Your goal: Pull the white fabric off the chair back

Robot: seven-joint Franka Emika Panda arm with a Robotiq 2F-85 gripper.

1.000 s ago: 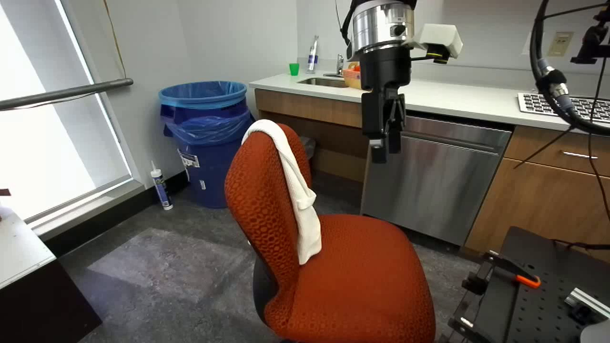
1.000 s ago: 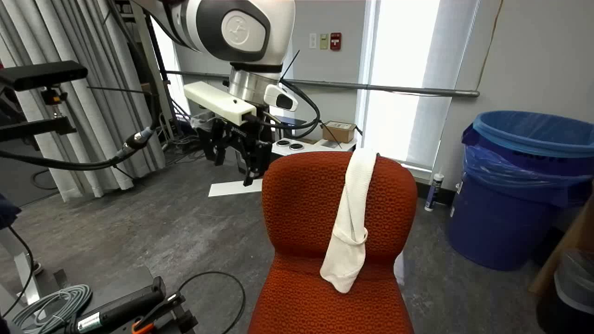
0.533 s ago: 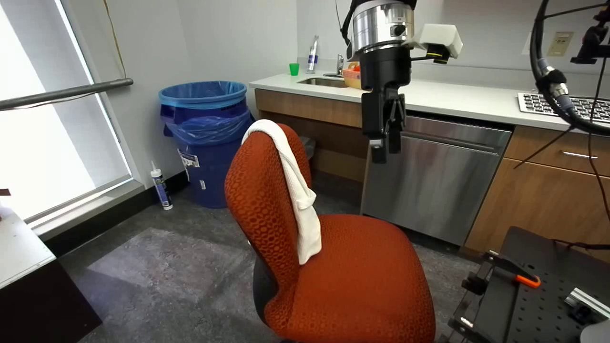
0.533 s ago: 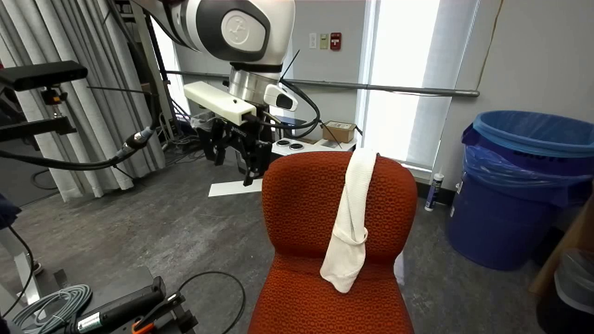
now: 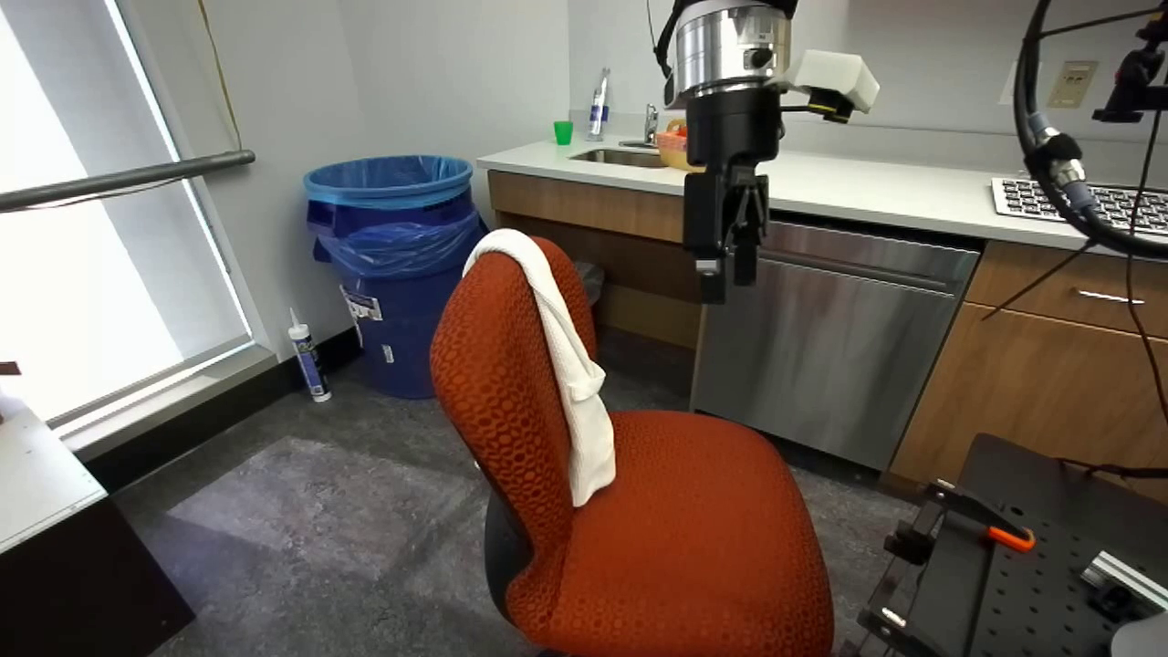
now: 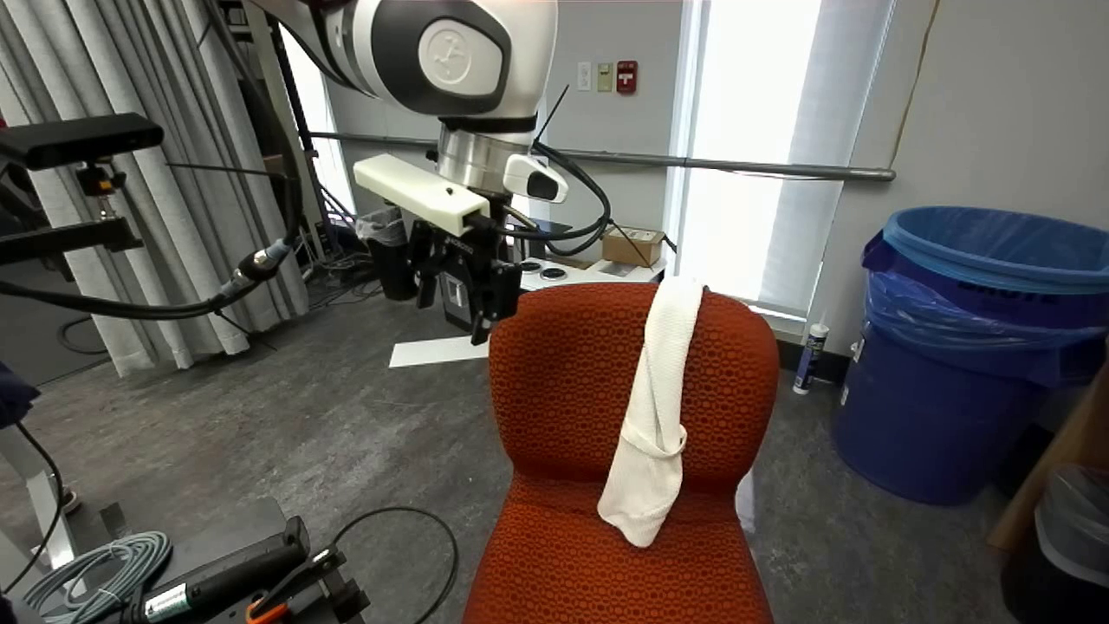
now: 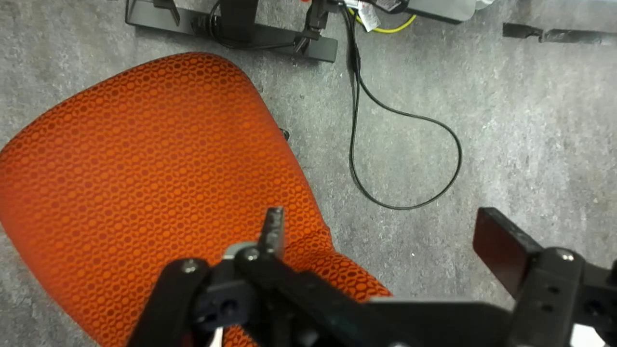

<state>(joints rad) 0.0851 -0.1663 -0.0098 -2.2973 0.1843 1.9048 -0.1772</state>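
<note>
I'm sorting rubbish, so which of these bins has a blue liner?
The large blue bin beside the nozzled tube. In an exterior view, the far small bin and the near small bin are dark, with pale, see-through liners.

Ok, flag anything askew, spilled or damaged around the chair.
The white fabric looks askew: it slants off-center over the chair back and bunches partway down. A black cable lies loosely looped on the floor. I see no spill or damage.

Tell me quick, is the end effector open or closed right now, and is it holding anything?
End effector: open, holding nothing; the cloth hangs over the chair back.
</note>
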